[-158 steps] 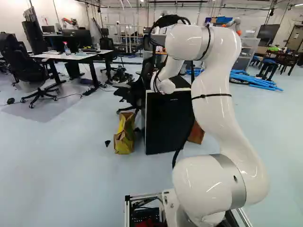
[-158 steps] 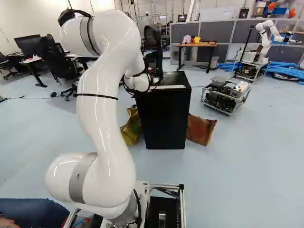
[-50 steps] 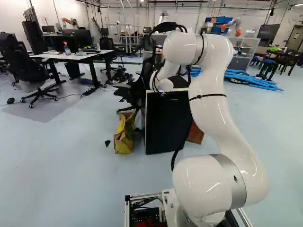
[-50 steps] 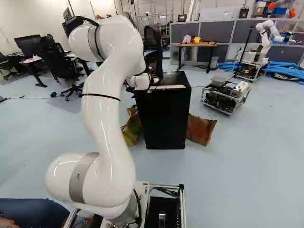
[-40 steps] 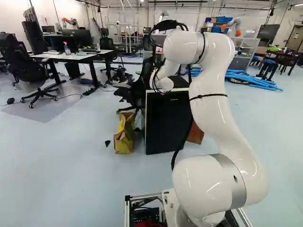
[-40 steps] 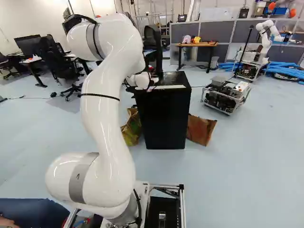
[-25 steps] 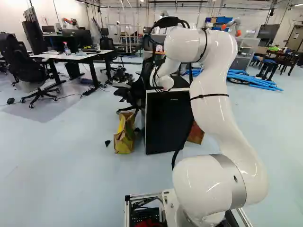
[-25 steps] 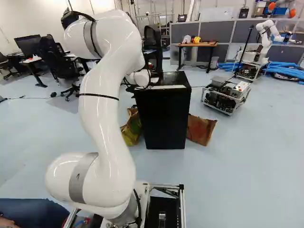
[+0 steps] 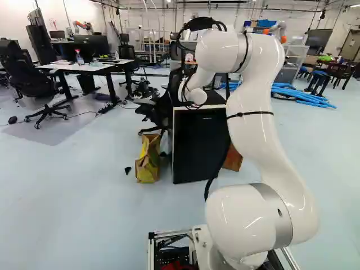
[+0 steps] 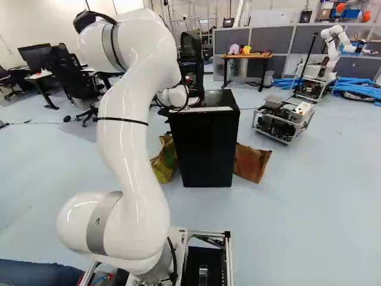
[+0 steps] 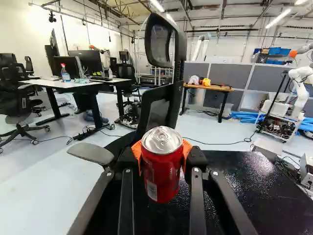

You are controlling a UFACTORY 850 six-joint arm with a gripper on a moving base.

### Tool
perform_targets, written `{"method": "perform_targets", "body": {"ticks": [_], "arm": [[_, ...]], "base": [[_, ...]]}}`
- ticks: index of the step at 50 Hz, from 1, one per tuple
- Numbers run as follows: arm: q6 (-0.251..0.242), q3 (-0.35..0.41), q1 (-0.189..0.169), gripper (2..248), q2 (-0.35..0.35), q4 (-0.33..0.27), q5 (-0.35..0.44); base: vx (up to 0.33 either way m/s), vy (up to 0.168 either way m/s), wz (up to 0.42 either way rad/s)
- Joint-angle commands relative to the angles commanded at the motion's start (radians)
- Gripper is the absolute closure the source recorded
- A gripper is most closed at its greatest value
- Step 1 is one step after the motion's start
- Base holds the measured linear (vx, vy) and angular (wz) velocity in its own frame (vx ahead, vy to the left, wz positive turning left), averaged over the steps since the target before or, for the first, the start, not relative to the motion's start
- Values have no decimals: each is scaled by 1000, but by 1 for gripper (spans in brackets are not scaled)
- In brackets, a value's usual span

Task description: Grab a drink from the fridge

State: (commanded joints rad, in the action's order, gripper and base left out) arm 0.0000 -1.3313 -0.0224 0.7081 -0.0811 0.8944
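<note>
Drink can (image 11: 161, 171), red with a silver lid, sits between the two fingers of the hand (image 11: 163, 157), gripped from both sides by the orange pads (image 11: 137, 151). Its lid faces up toward the wrist camera, the tab visible, and its lower part reaches down past the fingertips. The black top of the fridge (image 10: 205, 146) spreads out beneath it; whether the can touches that surface, I cannot tell. In both base views the hand and can are hidden behind the white wrist of the arm (image 9: 253, 112), which reaches forward to the upper edge of the fridge.

Just past the hand rises the mesh back of a black office chair (image 11: 159, 110), with a grey armrest beside the fridge. A yellow-and-brown paper bag (image 9: 148, 160) stands at the fridge's left, and a brown bag (image 10: 251, 162) at its right. Farther off, at the right of the right base view, is another robot (image 10: 330, 47).
</note>
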Motion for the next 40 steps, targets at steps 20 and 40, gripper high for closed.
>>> {"method": "perform_targets", "body": {"ticks": [20, 40], "arm": [[0, 58, 1, 152, -46, 4, -1], [0, 160, 3, 152, -127, 10, -3]], "base": [[0, 0, 0], [0, 0, 0]]}}
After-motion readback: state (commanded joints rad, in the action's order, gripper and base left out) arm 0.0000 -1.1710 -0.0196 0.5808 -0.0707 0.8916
